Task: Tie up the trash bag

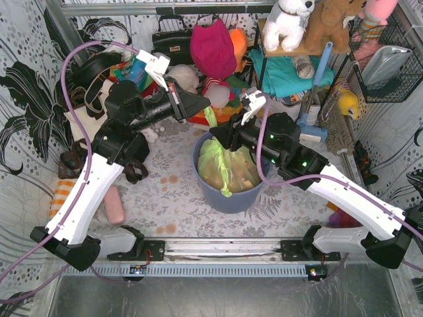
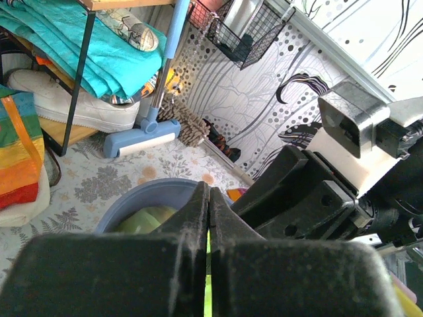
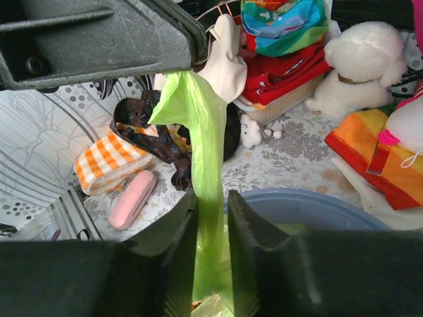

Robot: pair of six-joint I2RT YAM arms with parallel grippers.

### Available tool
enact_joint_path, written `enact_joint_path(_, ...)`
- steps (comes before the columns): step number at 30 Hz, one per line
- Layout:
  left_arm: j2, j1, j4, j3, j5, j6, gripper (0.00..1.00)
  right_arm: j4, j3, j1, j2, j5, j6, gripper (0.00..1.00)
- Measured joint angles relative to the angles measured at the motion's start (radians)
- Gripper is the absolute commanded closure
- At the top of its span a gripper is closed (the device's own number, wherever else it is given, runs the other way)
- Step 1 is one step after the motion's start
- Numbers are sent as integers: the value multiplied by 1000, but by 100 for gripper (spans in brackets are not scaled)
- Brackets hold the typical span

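The lime-green trash bag (image 1: 221, 164) sits in a blue-grey round bin (image 1: 228, 195) at the table's middle. One twisted strip of the trash bag (image 3: 203, 139) is pulled up out of the bin. My left gripper (image 1: 206, 109) is shut on the top of that strip; in the left wrist view a green sliver shows between the closed jaws of the left gripper (image 2: 209, 198). My right gripper (image 1: 222, 139) is lower, just above the bin's rim (image 3: 317, 201). The right gripper (image 3: 213, 205) stands narrowly open, with the strip running between its fingers (image 3: 178, 231).
A pink case (image 1: 114, 205) and an orange checked cloth (image 1: 61, 195) lie at the left. Dark straps (image 3: 155, 142) lie to the left of the bin. Clothes, bags and plush toys crowd the back. A shelf (image 1: 291, 49) and a wire basket (image 1: 386, 63) stand at the back right.
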Motion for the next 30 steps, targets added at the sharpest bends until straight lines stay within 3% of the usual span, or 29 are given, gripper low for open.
enact_joint_path(2,-3,0,9,-10,-1,-2,56,5,-3,0,0,5,-8,100)
enact_joint_path(4,-10,0,14,-22,-3,-4,40,16,-8,0,-1,4,-22,100)
enact_joint_path(7,-27,0,20,-40,-8,-21,31,31,-24,0,-3,3,-37,100)
enact_joint_path(21,-142,0,192,-318,36,-95,26,76,-36,0,-8,-32,-46,100)
enact_joint_path(27,-106,0,442,-432,94,-224,31,99,-63,0,-24,-55,-46,100)
enact_joint_path(30,-95,0,546,-445,109,-270,40,114,-73,0,-31,-68,-46,100)
